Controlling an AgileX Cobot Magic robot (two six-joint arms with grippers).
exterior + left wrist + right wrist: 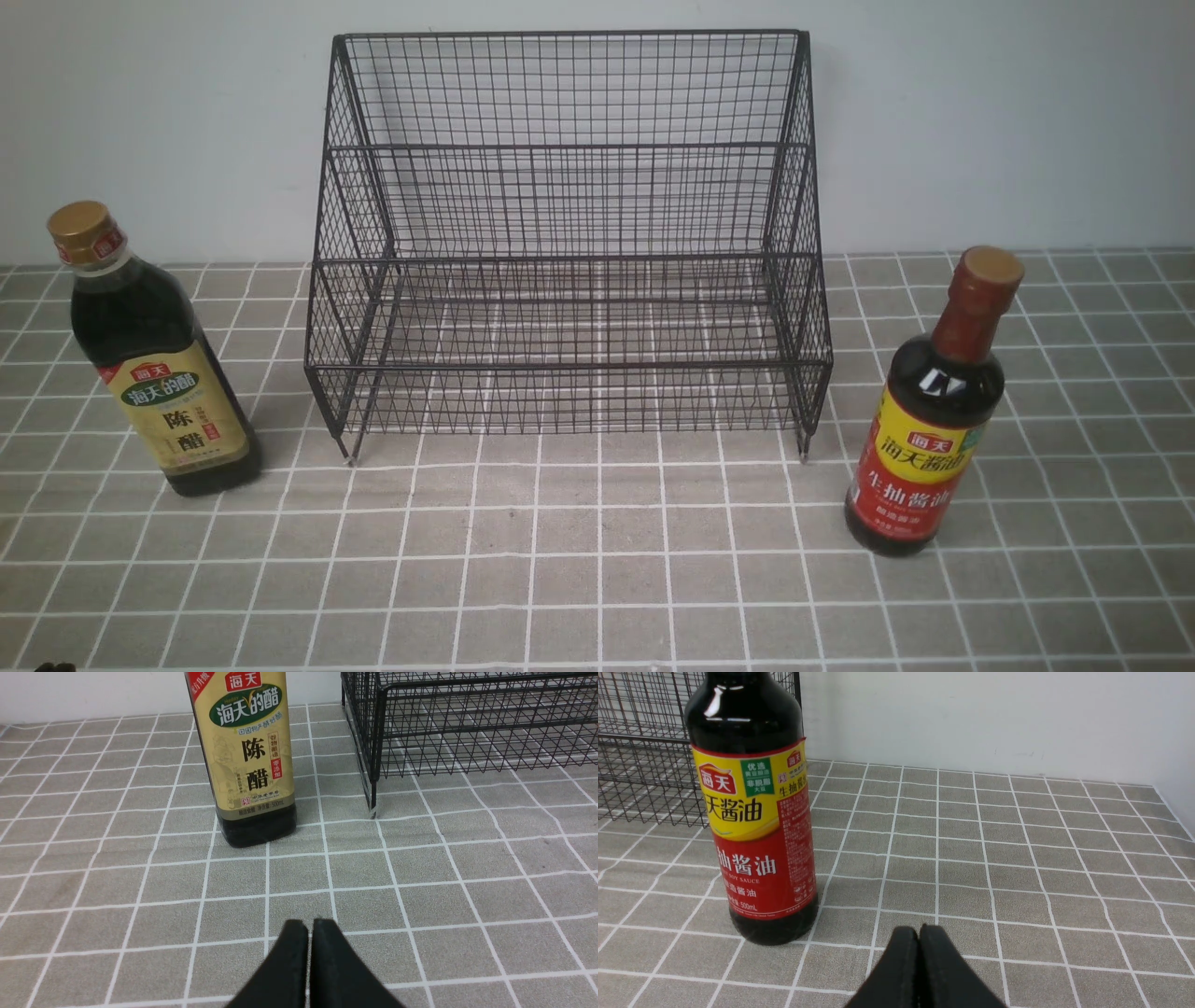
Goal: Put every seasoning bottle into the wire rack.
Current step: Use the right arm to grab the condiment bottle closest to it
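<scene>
my left gripper (309,927), right gripper (919,934) pressed together, empty. vinegar bottle (161,373) upright left of wire rack (569,259), soy sauce bottle (924,439) right of it. must spread jaws first, grip body low, clear rack's front rail.

Grey tabletop with a white grid pattern (597,579), black wire rack (569,259) standing on small feet at mid-back, gold-capped bottle (173,401) upright to its left, red-labelled bottle (920,457) upright to its right, both apart from the rack

Bare cloth (597,560) fronts the wire rack (569,397), with gold-capped bottle (163,373) and red-labelled bottle (920,448) flanking it, apart.
</scene>
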